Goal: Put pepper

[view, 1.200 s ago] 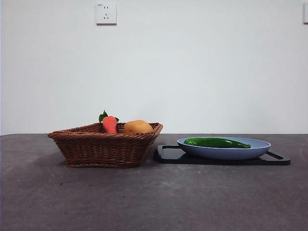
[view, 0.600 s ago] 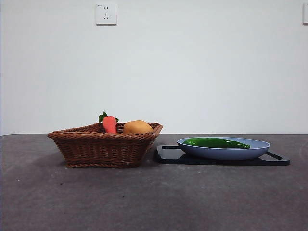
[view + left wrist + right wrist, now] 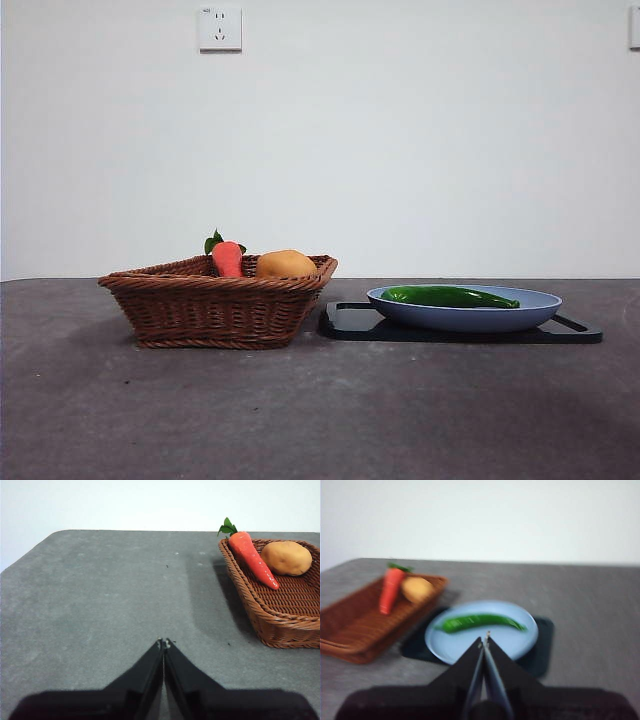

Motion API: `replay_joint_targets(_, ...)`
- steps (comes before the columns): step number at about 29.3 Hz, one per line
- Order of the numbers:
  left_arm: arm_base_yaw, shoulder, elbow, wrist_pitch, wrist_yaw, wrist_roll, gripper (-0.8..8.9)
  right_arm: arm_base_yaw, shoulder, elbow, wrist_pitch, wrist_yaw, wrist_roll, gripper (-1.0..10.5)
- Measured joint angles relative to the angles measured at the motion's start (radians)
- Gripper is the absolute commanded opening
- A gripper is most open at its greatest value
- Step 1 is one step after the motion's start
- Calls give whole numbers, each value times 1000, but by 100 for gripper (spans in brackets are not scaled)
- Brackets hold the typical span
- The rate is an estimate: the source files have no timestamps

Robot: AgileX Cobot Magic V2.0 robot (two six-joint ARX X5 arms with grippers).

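Observation:
The long dark green pepper [image 3: 450, 296] lies on a pale blue plate [image 3: 540, 303] set on a black tray [image 3: 350, 322], right of the basket. It also shows in the right wrist view [image 3: 479, 622], lying across the plate [image 3: 520, 635]. My right gripper [image 3: 484, 639] is shut and empty, hovering short of the plate. My left gripper [image 3: 163, 643] is shut and empty over bare table, away from the wicker basket [image 3: 280, 625]. Neither gripper shows in the front view.
The brown wicker basket [image 3: 215, 305] stands left of the tray and holds a red-orange carrot with green leaves [image 3: 227, 256] and a rounded orange-yellow fruit [image 3: 286, 264]. The dark grey table [image 3: 300, 410] stretches in front. A white wall is behind.
Nothing has visibly changed in the front view: pepper, plate and basket stay put.

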Motion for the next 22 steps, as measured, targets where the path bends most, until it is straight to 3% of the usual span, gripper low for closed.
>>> replay_joint_targets(12, 0, 0, 0, 0, 0, 0, 8, 0, -111, -180, 17, 33, 52, 11)
replay_joint_targets(22, 0, 0, 0, 0, 0, 0, 8, 0, -114, -185, 17, 36, 72, 11)
